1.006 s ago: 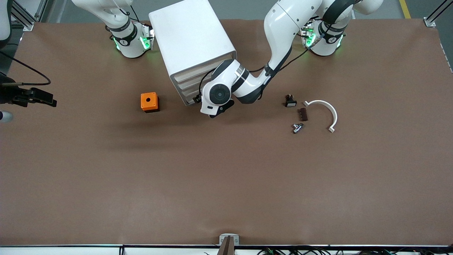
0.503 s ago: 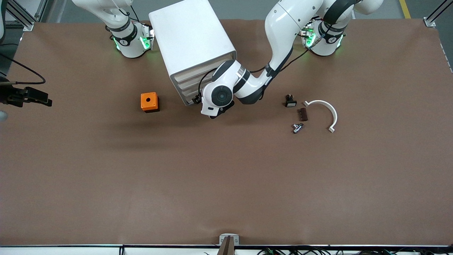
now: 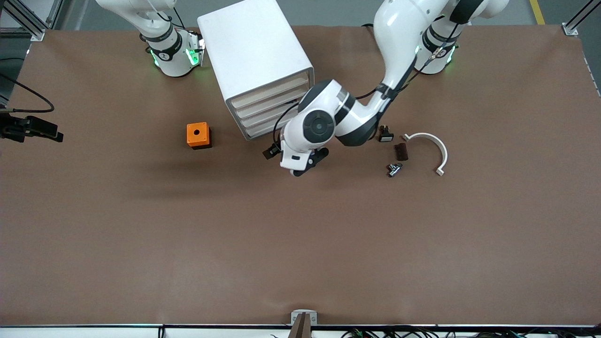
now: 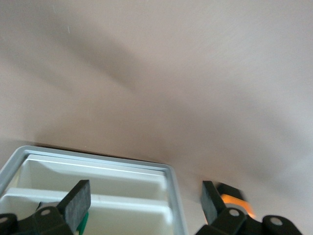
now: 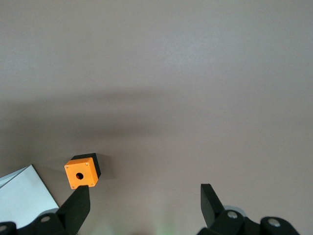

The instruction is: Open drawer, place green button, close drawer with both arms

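The white cabinet (image 3: 253, 51) stands near the robots' bases, its drawer fronts toward the front camera. My left arm's hand (image 3: 313, 127) hangs in front of those drawers and covers the lowest one. In the left wrist view the cabinet's front with its drawers shut lies under my left gripper (image 4: 145, 196), which is open. One finger is over the cabinet's front and the other is outside its rim. A green sliver (image 4: 83, 223) shows at the drawer fronts; I cannot tell whether it is the button. My right gripper (image 3: 54, 133) (image 5: 144, 200) hangs open and empty at the right arm's end of the table.
An orange cube with a round hole (image 3: 198, 135) (image 5: 82, 171) sits beside the cabinet toward the right arm's end. Toward the left arm's end lie a black piece with a white face (image 3: 385, 134), a dark block (image 3: 401, 151), a small grey part (image 3: 394, 169) and a white arc (image 3: 429, 148).
My left hand has drawn back from the cabinet's front, toward the front camera and the left arm's end. The right gripper has drifted a little toward the table's edge.
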{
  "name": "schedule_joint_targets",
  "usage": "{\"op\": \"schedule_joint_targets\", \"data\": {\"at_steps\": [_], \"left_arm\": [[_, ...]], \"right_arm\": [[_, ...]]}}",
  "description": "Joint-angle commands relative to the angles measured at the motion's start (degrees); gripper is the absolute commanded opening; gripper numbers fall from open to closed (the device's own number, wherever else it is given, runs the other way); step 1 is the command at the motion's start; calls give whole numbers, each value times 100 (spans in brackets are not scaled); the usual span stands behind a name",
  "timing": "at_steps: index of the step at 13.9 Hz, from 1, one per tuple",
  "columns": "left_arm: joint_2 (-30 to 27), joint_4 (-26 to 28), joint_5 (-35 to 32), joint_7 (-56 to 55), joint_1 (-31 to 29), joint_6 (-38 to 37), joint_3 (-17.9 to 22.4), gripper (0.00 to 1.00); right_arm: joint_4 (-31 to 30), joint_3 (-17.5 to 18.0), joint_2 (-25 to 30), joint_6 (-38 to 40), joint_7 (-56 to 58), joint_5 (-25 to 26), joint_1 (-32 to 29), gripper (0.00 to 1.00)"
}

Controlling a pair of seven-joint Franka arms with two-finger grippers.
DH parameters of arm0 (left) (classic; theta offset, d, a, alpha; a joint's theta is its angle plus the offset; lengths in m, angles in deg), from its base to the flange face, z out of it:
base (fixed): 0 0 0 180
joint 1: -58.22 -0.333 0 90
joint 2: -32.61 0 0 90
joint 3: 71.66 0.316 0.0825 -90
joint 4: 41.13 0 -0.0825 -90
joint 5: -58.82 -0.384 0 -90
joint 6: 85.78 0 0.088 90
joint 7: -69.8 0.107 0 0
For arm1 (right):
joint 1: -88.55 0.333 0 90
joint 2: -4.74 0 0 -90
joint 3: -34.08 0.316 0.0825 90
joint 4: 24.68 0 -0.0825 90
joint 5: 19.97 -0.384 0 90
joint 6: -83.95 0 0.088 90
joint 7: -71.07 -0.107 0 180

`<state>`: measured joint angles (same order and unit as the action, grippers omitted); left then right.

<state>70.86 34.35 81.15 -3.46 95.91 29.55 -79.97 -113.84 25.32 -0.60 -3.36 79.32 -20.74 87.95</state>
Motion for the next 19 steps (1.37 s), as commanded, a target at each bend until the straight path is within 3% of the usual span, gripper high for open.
{"op": "schedule_joint_targets", "data": {"at_steps": [1, 6, 11, 15, 17, 19], "left_arm": [[-956, 212, -395, 66, -383, -658, 6, 99], [-2232, 212, -634, 1610, -1473, -2346, 6, 99], [-2716, 230, -949, 3508, -2730, -3305, 6, 99], [-2892, 247, -1337, 4652, -3477, -3622, -12, 99], [-2963, 273, -1354, 4961, -3540, -3737, 66, 99], [-3094, 378, -1407, 5382, -3506, -3763, 391, 99]], "right_arm": [[38, 102, -1, 12, 72, 85, -117, 100], [240, 102, -63, 30, 2, 94, -143, 100], [267, 102, -10, 265, 63, 15, -195, 100], [205, 111, 16, 389, 72, -20, -204, 100], [197, 111, 34, 390, 72, -20, -205, 100], [223, 102, 42, 381, 63, -20, -266, 100]]}}
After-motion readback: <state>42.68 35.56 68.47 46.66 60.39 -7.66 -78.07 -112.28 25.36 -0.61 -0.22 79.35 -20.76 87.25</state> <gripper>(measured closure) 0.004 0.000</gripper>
